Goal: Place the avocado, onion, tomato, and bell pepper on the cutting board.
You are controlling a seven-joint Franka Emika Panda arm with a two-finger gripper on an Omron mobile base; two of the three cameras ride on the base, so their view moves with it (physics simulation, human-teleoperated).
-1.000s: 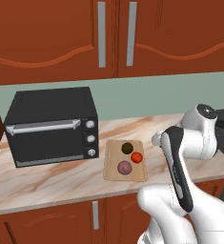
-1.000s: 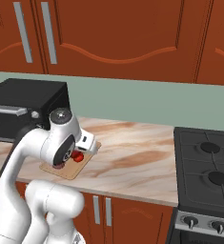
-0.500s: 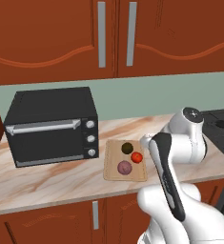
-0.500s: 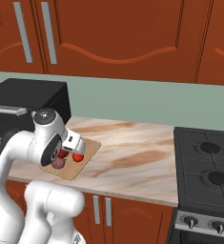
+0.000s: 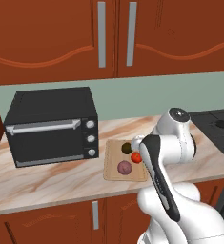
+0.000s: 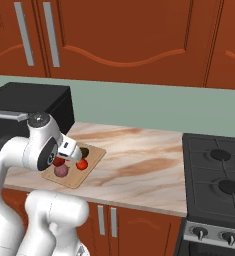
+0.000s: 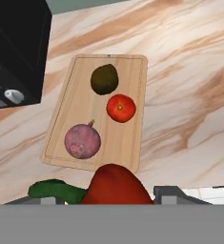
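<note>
Wooden cutting board [image 7: 80, 90]: one, carrying three items
Avocado [image 7: 104, 79]: one
Tomato [image 7: 121, 108]: one
Onion [image 7: 82, 141]: one
Bell pepper [image 7: 114, 186]: one, clamped in tool [image 7: 106, 198]

A rendered home kitchen is shown. Reddish wooden wall cabinets [image 5: 85, 38] with grey bar handles are hung above a pale green backsplash [image 6: 139, 107]. A marbled bench [image 6: 134, 165] is set over matching base cabinets, with a black toaster oven [image 5: 51, 125] on it and a gas stove [image 6: 216, 175] beside it.
</note>
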